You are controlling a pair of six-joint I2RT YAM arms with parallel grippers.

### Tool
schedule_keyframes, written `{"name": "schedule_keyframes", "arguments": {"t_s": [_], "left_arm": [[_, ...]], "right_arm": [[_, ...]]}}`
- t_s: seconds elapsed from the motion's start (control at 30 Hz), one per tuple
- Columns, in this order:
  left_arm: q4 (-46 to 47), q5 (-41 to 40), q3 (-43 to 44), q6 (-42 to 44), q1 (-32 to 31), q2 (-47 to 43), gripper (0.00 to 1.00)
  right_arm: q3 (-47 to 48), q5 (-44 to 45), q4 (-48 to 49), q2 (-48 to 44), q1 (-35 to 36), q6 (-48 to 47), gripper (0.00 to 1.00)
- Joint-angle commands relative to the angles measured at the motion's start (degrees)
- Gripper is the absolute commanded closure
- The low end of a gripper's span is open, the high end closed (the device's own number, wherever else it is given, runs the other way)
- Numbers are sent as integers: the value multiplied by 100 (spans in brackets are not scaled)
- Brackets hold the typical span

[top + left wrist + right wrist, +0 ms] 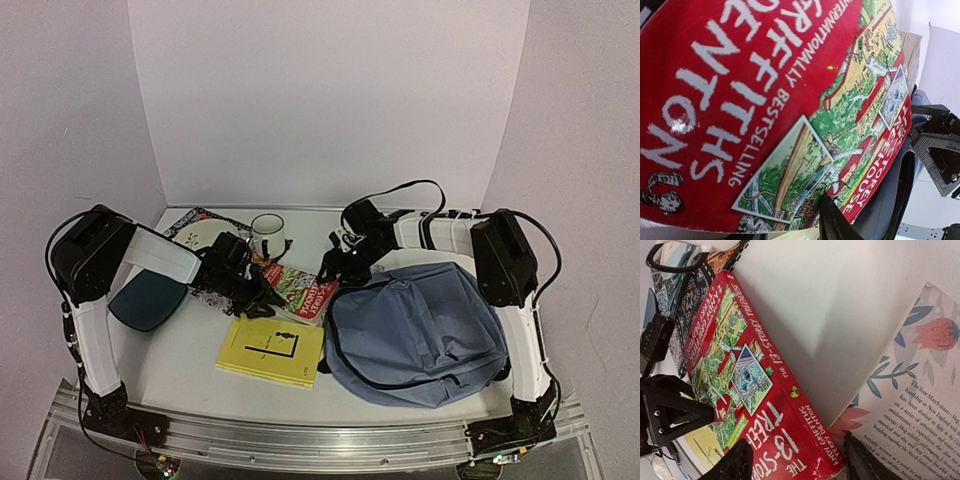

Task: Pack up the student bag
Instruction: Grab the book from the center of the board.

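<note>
The blue-grey student bag (420,330) lies flat at the right front, and its edge shows in the left wrist view (890,200). A red paperback (303,290) sits tilted just left of the bag and fills the left wrist view (765,100). My left gripper (252,283) is shut on the book's left end. One of its fingers (837,225) shows and the other is hidden behind the cover. My right gripper (335,265) is open, its fingers straddling the book's near corner (790,440) without closing on it.
A yellow book (272,350) lies in front of the red one. A white mug (268,235), a patterned book with a plate (200,235) and a dark teal tray (148,298) sit at the left. A floral-backed book (920,390) lies beside the right gripper.
</note>
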Motion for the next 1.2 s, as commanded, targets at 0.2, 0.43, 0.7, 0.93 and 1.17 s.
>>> {"name": "schedule_keyframes", "arguments": {"t_s": [0.2,0.43,0.7,0.93,1.17], "left_arm": [[906,422,-48,-397,-213,108,72],[944,433,30,-367,-229,60,72],[924,213,-97,-188,-232,-462,63],[459,-119,-219,600,-51,-1302,42],[-451,-406,-9,1926,392,-2390,20]], "right_arm": [[-668,-1824,1248,-452,157,938,58],[-857,-2013,1752,-726,148,1223,88],[-1160,-1919,1884,-1398,27,1249,100],[-1182,-1949,1875,-2071,8,1245,100],[-1348,-1903,1781,-2549,-29,1196,100]]}}
